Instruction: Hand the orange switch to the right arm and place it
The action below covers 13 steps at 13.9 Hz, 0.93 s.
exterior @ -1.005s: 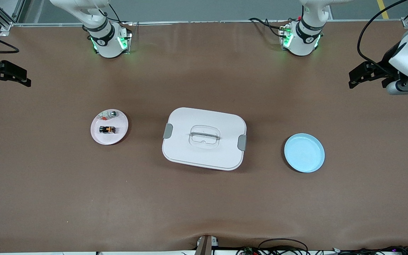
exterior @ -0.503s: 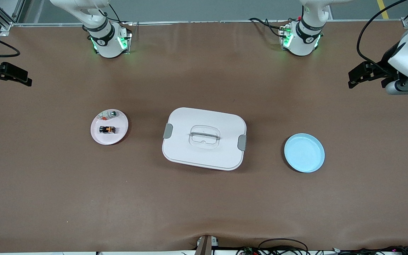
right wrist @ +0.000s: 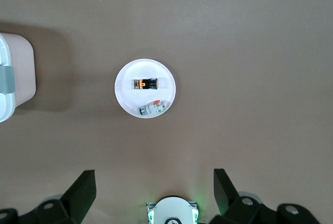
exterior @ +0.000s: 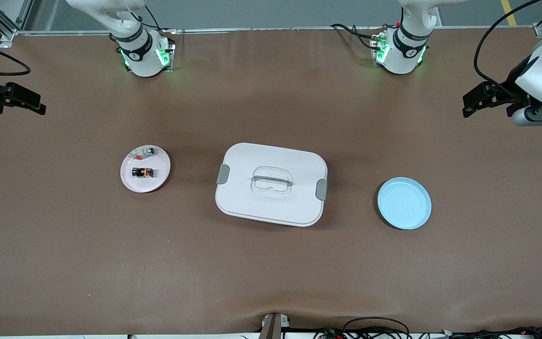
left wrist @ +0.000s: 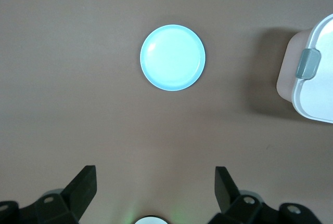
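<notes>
On pink plate [exterior: 127, 181] toward right arm's end of table: orange switch [exterior: 142, 172], nearer camera than silver-white piece [exterior: 149, 151]. My right gripper [right wrist: 154, 185] high above plate, jaws wide, empty. Descend centred, straddle switch's narrow sides—orientation hard to judge. Left gripper [left wrist: 155, 182] waits, spread, empty, beside blue plate [exterior: 404, 203].
</notes>
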{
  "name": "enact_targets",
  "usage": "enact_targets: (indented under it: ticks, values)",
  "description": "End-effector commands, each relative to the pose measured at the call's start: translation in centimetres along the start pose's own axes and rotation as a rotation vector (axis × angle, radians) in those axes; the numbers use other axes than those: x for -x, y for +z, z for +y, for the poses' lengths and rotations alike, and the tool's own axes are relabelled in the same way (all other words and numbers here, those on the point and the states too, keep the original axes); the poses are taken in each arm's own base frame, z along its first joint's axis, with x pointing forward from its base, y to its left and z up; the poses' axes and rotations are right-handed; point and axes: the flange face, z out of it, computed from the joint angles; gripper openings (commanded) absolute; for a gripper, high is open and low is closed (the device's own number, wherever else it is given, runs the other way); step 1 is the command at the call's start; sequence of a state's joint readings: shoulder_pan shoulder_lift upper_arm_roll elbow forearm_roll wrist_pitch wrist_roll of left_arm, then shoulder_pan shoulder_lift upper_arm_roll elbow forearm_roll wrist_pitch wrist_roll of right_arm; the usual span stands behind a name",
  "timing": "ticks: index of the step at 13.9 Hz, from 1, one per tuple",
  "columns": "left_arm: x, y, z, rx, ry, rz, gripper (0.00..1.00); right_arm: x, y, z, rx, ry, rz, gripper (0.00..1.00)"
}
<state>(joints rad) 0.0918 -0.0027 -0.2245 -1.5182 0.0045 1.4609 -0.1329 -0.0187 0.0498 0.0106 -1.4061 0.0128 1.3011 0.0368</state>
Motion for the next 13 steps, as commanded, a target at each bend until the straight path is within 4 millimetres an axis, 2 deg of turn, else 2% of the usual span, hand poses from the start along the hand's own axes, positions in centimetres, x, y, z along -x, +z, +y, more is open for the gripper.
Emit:
enact_targets:
  ticks: [1, 5, 13]
  values:
    - [0.4, -0.4, 0.2, 0.012, 0.008, 0.010, 1.00, 1.4, -0.1, -0.2, -0.016, 0.023, 0.022, 1.00]
    - [0.3, -0.4, 0.2, 0.010, 0.007, 0.009, 1.00, 3.0, 0.9, 0.7, -0.047, 0.041, 0.052, 1.00]
    - [0.2, -0.4, 0.2, 0.012, 0.007, 0.013, 1.00, 3.3, 1.6, 1.3, -0.049, 0.053, 0.026, 1.00]
